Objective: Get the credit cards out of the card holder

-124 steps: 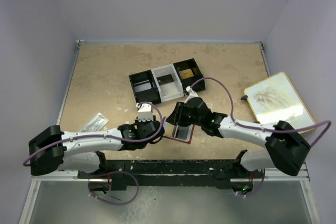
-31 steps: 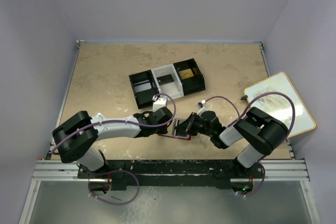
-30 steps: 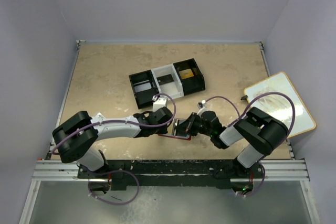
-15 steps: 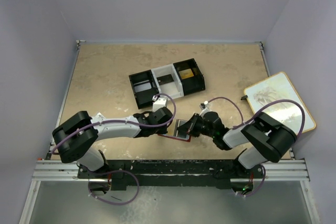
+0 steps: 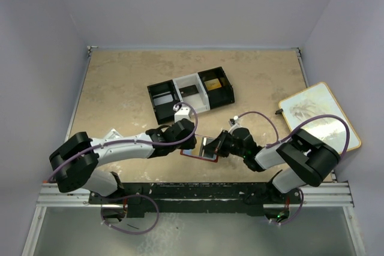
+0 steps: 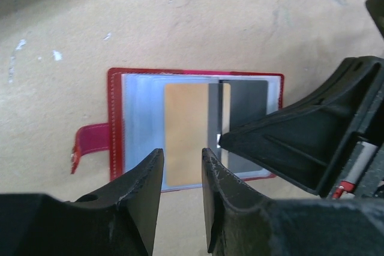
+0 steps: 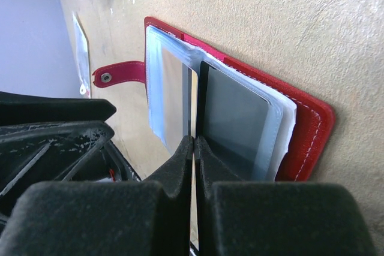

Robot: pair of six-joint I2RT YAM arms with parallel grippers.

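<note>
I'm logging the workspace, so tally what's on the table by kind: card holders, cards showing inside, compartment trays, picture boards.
card holder: 1
cards showing in it, tan card and grey card: 2
compartment tray: 1
picture board: 1
Total: 5

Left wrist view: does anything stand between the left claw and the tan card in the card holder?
Nothing solid: the open left claw hangs over the near edge of the tan card. It seems to lie under a clear sleeve. The shut right claw reaches in from the right, over the dark half of the card holder.
</note>
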